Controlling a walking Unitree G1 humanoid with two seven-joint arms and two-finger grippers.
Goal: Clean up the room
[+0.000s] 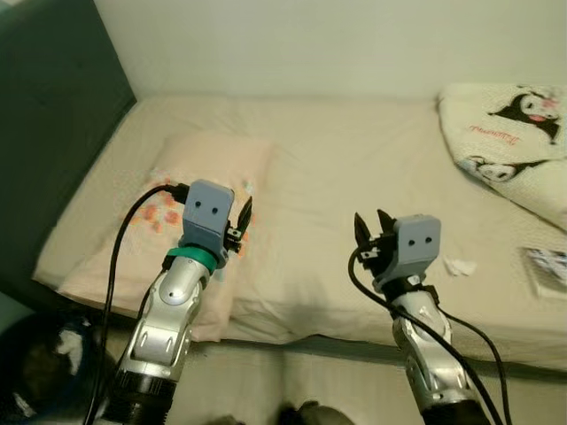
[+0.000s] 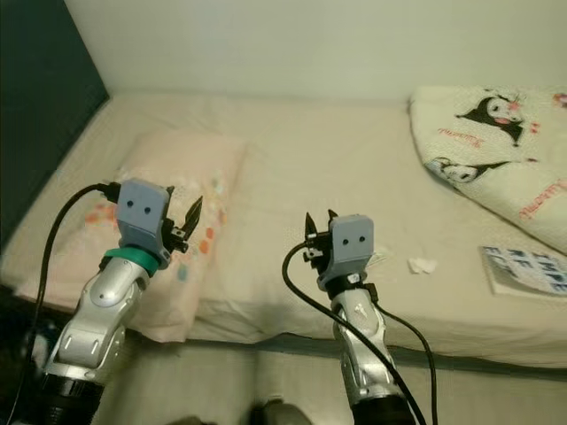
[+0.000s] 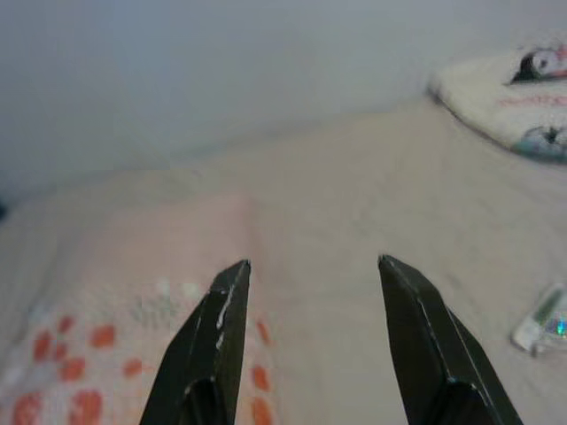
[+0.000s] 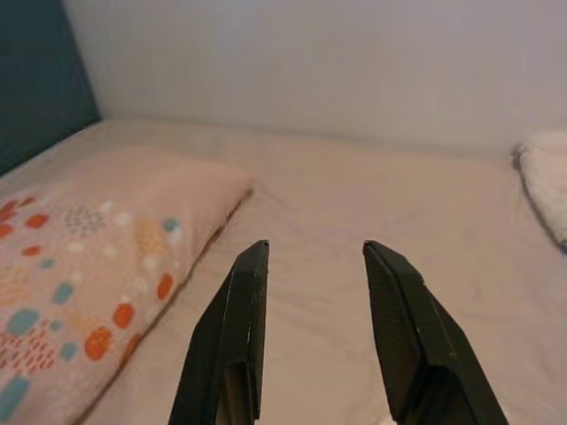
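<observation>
Both grippers hover released over the bed [image 1: 354, 168] — left gripper [image 1: 241, 221] above the pillow [image 1: 190, 190]. Right gripper [image 1: 370, 232] grasps nothing — a paper scrap [image 1: 458, 265] lies at its 3 o'clock.

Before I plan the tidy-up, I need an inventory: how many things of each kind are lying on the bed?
Pillow: 1
Folded cartoon blanket: 1
Crumpled white scrap: 1
Printed booklet or packet: 1
Total: 4

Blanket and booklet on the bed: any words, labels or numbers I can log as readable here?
Blanket: red script beside the cartoon figures, too blurred to read.
Booklet: dark block letters on the cover, too small and blurred to read.
Nothing is legible.
</observation>
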